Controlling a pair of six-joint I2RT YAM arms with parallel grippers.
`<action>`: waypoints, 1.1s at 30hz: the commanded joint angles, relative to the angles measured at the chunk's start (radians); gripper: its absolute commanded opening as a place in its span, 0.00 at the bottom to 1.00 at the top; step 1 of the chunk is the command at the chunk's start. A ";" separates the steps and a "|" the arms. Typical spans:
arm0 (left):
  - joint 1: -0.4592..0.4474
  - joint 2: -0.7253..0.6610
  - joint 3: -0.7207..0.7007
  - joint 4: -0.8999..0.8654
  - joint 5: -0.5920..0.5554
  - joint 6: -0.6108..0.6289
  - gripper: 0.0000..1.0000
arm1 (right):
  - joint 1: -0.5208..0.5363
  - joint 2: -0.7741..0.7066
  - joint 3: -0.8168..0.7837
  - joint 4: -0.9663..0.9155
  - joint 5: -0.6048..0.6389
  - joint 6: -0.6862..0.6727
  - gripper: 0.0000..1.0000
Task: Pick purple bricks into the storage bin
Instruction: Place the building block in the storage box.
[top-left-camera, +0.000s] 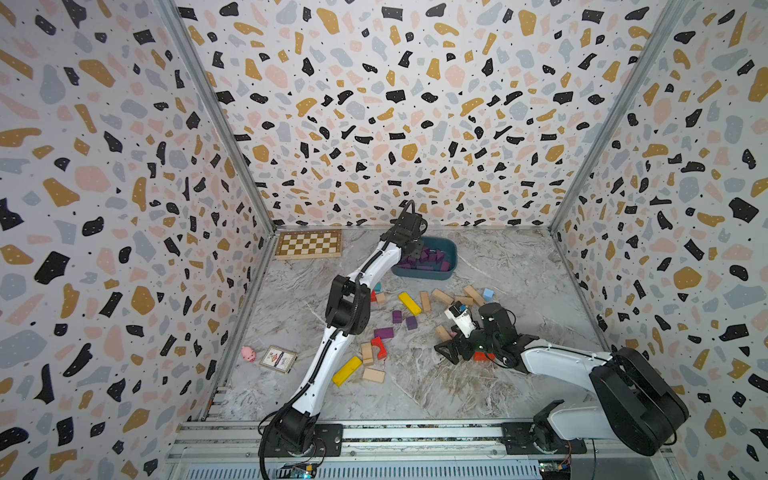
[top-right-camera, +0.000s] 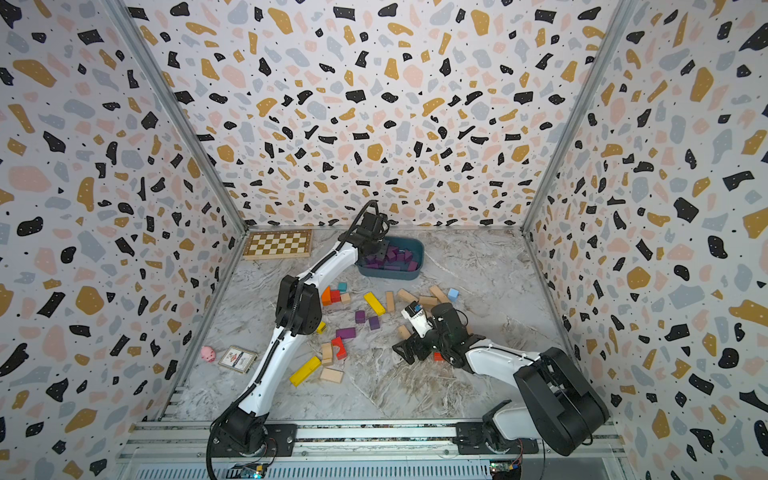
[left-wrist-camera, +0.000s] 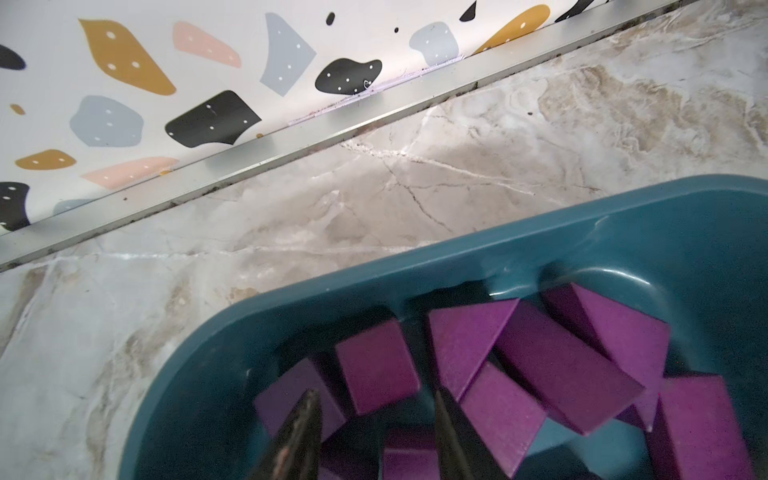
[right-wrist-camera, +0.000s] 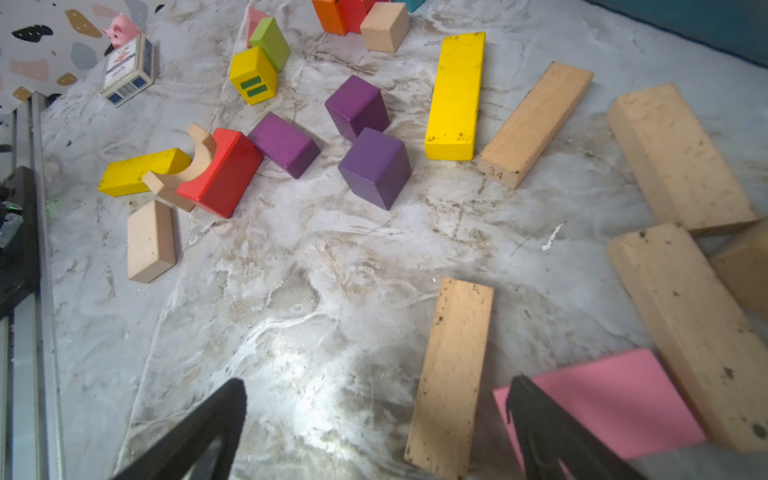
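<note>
1. Marble tabletop (top-left-camera: 457, 374) lies between speckled walls (top-left-camera: 374, 104), strewn with coloured blocks (top-left-camera: 409, 303).
2. Near the back wall, the teal bin (top-left-camera: 452, 255) holds many purple bricks (left-wrist-camera: 561, 374); three loose bricks (right-wrist-camera: 374, 166) lie mid-table.
3. Left gripper (left-wrist-camera: 374, 395) hangs over the bin, jaws narrowly parted, gripping nothing.
4. Right gripper (right-wrist-camera: 376, 384) gapes wide, empty, beside a pink block (right-wrist-camera: 602, 399).

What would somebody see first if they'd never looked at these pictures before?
Probably the speckled walls, splashed with black, gold, pink and grey blobs all round the marble table. Next comes the teal storage bin at the back, heaped with purple bricks, with the left tool just over it. In the middle lies a bright scatter of blocks, three loose purple bricks among them.
</note>
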 joint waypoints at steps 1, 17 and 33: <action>0.001 -0.032 0.011 0.028 -0.002 0.015 0.45 | 0.001 0.001 0.036 -0.008 -0.014 -0.007 1.00; -0.011 -0.421 -0.334 -0.011 0.051 0.094 0.89 | 0.005 -0.015 0.031 0.001 -0.020 0.000 1.00; -0.064 -1.057 -1.238 0.054 0.057 -0.032 0.99 | 0.041 -0.040 0.024 -0.004 0.019 -0.011 1.00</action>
